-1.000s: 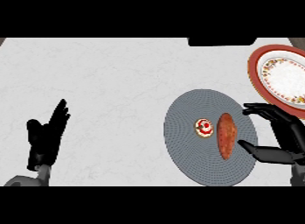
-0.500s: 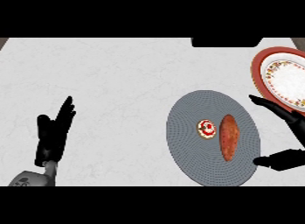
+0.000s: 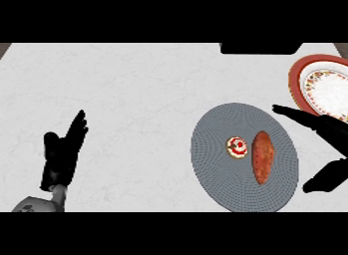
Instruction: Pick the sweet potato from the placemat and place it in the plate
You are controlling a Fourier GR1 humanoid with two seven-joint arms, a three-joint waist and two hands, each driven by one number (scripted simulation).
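Note:
An orange-brown sweet potato lies lengthwise on the round grey placemat, right of a small red-and-white round item. The red-rimmed white plate sits at the counter's far right, above the mat. My right hand is open at the mat's right edge, fingers stretched toward the upper left and thumb low, apart from the sweet potato. My left hand rests open at the lower left, fingers up, holding nothing.
A dark object sits at the counter's back edge, right of centre. The pale marble counter spreads between the left hand and the placemat.
My right hand has drawn back to the right from the sweet potato and spread wider. The left hand rose slightly. The sweet potato stays on the mat.

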